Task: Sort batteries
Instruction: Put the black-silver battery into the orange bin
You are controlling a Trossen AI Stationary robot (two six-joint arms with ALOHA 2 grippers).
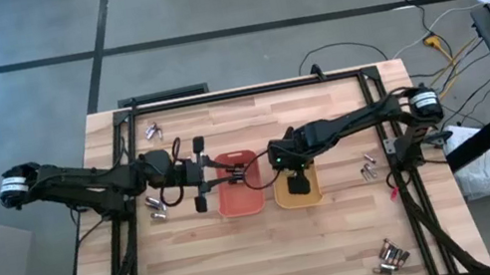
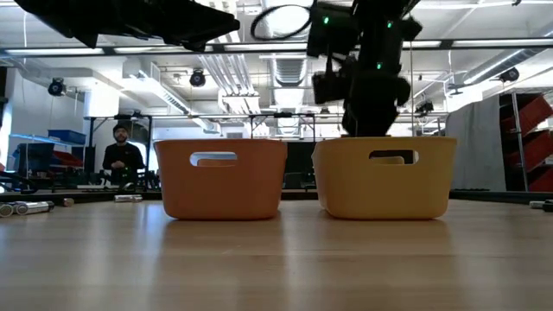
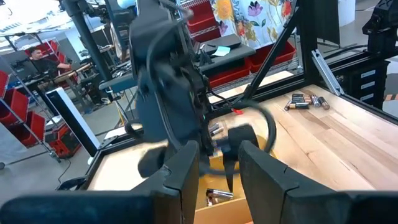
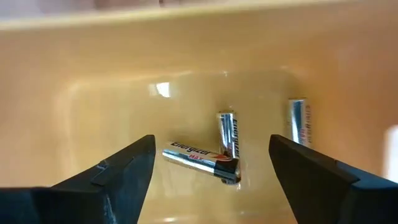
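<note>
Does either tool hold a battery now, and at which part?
No. The right tool is open above silvery batteries lying in the yellow tray; the left tool holds nothing.

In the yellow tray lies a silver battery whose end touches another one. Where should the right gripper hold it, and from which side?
Grip the lying battery at its free middle, coming straight down from above, fingers across its long axis. The open right gripper hangs inside the yellow tray; one end touches the second battery, so avoid that end.

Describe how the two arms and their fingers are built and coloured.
Both are slim dark jointed arms, each with a white-and-silver band at its elbow. Black cables loop around the left gripper. The right gripper has broad, flat, matte black fingers tapering to blunt tips.
</note>
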